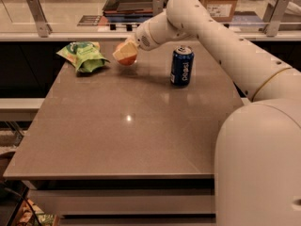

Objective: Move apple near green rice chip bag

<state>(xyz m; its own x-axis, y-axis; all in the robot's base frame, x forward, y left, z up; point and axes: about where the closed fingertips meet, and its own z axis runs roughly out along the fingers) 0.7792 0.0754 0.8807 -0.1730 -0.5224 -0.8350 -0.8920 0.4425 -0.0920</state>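
Note:
The apple (128, 60) is red-orange and sits between the pale fingers of my gripper (124, 53) at the far left-centre of the table, low over the surface. The gripper is shut on the apple, and its fingers hide most of it. The green rice chip bag (83, 56) lies wrinkled on the table just to the left of the apple, a short gap away. My white arm reaches in from the right, across the back of the table.
A blue soda can (181, 66) stands upright to the right of the gripper, under the arm. The brown table (127, 135) stretches toward me. A counter with metal brackets and a dark tray (134, 1) runs behind the table.

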